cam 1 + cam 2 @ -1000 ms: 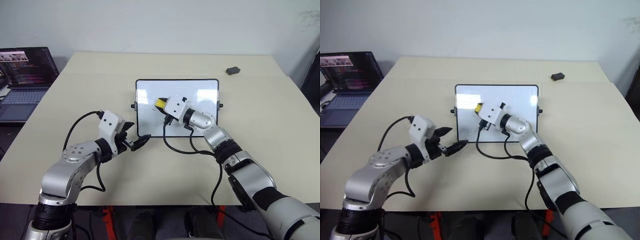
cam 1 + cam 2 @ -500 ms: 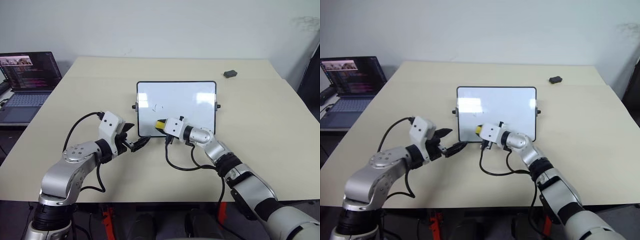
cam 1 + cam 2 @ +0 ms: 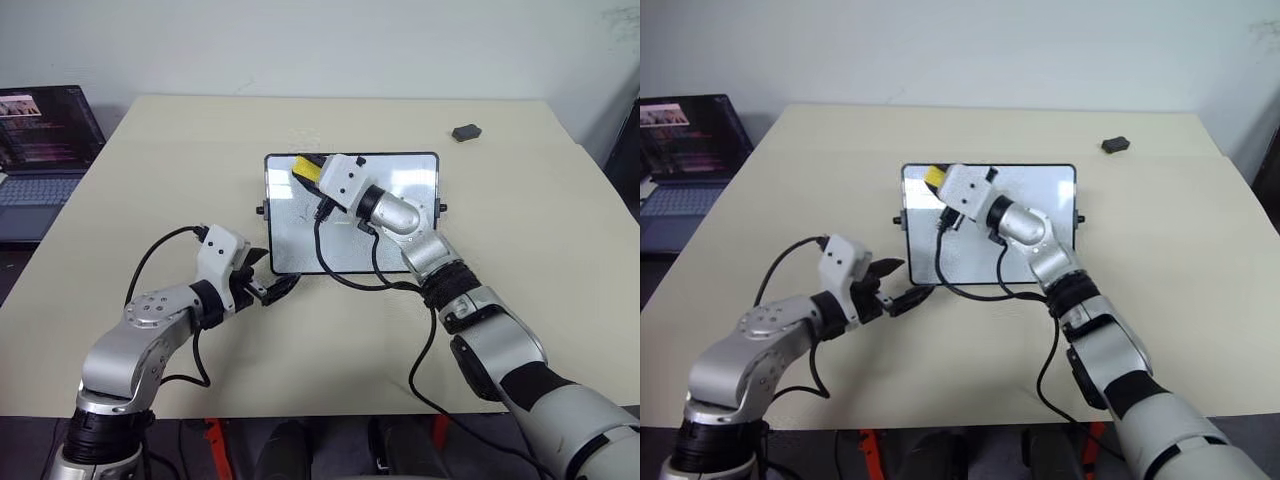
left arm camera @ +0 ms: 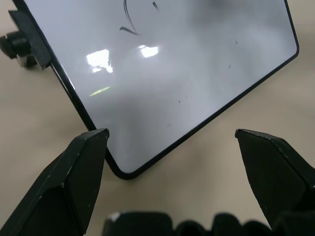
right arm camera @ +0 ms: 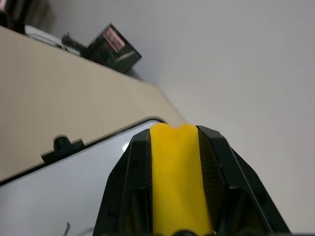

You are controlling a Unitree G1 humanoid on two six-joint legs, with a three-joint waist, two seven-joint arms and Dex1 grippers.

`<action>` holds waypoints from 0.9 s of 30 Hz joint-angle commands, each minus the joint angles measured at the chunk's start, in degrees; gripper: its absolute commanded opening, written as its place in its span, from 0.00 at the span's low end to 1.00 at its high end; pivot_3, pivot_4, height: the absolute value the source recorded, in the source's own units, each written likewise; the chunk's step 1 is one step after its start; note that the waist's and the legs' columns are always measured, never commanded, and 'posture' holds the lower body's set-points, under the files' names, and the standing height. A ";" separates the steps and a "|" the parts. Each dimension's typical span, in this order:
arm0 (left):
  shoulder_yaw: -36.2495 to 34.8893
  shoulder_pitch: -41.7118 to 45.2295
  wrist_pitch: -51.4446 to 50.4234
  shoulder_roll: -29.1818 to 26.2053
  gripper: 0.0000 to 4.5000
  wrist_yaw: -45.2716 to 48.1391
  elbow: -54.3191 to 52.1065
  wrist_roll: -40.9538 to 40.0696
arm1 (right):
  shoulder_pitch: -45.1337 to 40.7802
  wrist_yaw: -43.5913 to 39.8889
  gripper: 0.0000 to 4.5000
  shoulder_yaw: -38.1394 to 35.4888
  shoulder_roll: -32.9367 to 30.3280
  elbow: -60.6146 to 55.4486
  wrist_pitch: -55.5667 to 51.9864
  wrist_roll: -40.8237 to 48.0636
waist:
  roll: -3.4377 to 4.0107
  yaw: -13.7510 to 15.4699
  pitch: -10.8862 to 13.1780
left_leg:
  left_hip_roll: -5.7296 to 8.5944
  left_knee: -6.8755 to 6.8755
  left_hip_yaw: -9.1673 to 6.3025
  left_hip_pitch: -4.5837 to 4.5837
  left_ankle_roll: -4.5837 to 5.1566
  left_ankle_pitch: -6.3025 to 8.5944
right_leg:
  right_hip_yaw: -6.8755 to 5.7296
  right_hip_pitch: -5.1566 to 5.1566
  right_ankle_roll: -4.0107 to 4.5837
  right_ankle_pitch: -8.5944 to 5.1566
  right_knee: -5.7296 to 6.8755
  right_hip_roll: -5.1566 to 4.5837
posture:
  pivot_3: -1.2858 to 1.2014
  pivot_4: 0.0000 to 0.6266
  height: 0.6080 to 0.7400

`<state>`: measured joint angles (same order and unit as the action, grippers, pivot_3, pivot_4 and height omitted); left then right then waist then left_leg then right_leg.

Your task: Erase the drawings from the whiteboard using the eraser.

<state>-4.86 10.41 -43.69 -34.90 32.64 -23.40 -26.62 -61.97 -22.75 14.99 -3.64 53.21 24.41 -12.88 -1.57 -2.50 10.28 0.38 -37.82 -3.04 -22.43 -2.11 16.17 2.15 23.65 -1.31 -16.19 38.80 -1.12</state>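
The whiteboard point(image 3: 400, 225) lies flat on the table, its black frame and side knobs visible. My right gripper point(image 3: 304, 170) is shut on the yellow eraser point(image 3: 303, 169) and holds it over the board's far left corner; whether it touches the surface I cannot tell. In the right wrist view the eraser point(image 5: 177, 177) sits clamped between the two black fingers point(image 5: 130, 182). The drawings point(image 4: 129, 22), a few thin dark strokes, show on the board in the left wrist view. My left gripper point(image 3: 277, 288) is open and empty, its fingers point(image 4: 81, 169) astride the board's near left corner point(image 4: 123, 169).
A small dark grey block point(image 3: 465, 132) lies at the table's far right. An open laptop point(image 3: 40, 135) stands on a separate surface to the left. The beige table point(image 3: 150, 170) has free room on every side of the board.
My right gripper carried the eraser from the board's near left edge up to its far left corner. The left gripper stayed put. The head camera shifted.
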 commanded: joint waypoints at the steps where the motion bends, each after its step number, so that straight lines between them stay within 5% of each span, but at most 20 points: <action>1: -0.94 0.05 0.15 -0.34 1.00 -0.26 -2.77 -0.37 | -1.94 1.93 0.22 0.64 1.15 5.00 1.55 -1.63 | 0.00 -0.01 0.00 | 0.00 -0.01 -0.01 0.01 0.00 0.00 | -0.01 0.00 0.00 0.00 0.04 0.00 | 0.52 0.24 1.00; 10: -1.38 -0.35 -0.22 -0.51 1.00 -0.49 -3.37 -0.88 | 6.34 -5.72 0.22 6.11 1.77 10.80 -1.97 -5.77 | -0.02 -0.39 -0.06 | 0.00 0.00 -0.02 0.87 0.03 0.00 | -0.01 -0.70 0.01 0.01 0.23 0.03 | 0.52 0.24 1.00; 17: -1.25 0.51 -0.16 -0.91 1.00 0.03 -2.73 -0.79 | 7.75 -5.34 0.22 6.23 1.87 6.51 -1.08 -4.82 | 0.03 -0.39 -0.02 | 0.00 0.04 -0.12 2.53 0.10 -0.03 | -0.02 -2.36 -0.11 -0.19 0.12 0.08 | 0.52 0.24 1.00; 22: -1.02 0.81 -0.04 -0.96 1.00 0.30 -2.47 -0.66 | 5.99 -4.89 0.22 3.34 1.39 -3.09 1.02 -1.59 | 0.07 -0.38 0.10 | -0.01 0.04 -0.11 2.37 0.11 -0.06 | -0.01 -2.19 0.06 -0.07 0.16 0.09 | 0.52 0.24 1.00; 27: -0.65 1.05 0.06 -0.64 1.00 0.52 -2.26 -0.41 | 2.05 -1.95 0.22 -0.06 0.72 -8.31 -1.90 -0.23 | 0.07 -0.37 0.10 | -0.04 0.03 -0.12 1.19 0.06 -0.04 | -0.03 -1.05 0.01 -0.02 0.19 0.09 | 0.52 0.24 1.00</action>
<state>-4.87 10.64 -44.40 -35.20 33.13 -24.37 -26.87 -57.63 -26.04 16.69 -2.85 48.05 23.04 -14.47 -1.49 -2.87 10.37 0.34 -37.78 -3.16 -21.54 -2.07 16.14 2.12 22.91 -1.30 -16.22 38.98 -1.04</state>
